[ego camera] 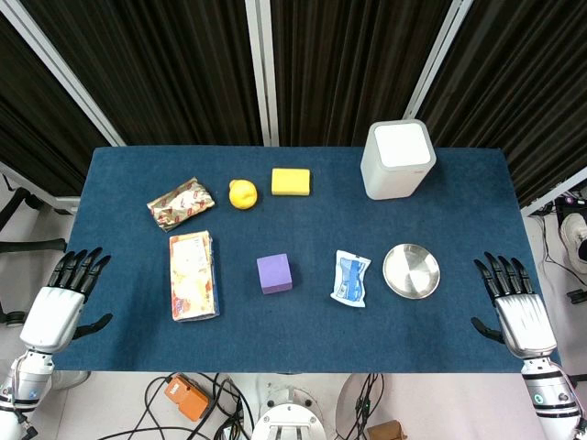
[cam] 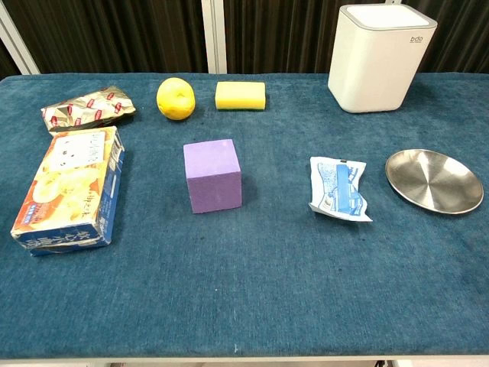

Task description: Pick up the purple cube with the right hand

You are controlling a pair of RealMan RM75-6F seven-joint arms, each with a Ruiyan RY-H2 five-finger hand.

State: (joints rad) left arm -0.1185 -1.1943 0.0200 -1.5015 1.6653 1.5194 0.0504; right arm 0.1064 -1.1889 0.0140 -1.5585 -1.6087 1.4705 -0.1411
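Note:
The purple cube [ego camera: 274,273] [cam: 212,175] sits near the middle of the blue table [ego camera: 303,330], a little toward the front. My right hand [ego camera: 510,298] hovers at the table's front right edge, fingers spread and holding nothing, far to the right of the cube. At the front left edge my left hand [ego camera: 64,293] is likewise open and empty. The chest view shows neither hand.
A steel plate [ego camera: 411,270] and a blue-white packet [ego camera: 351,278] lie between the cube and my right hand. A snack box [ego camera: 193,275], a foil packet [ego camera: 181,203], a lemon [ego camera: 242,193], a yellow sponge [ego camera: 291,181] and a white container [ego camera: 397,159] fill the left and back.

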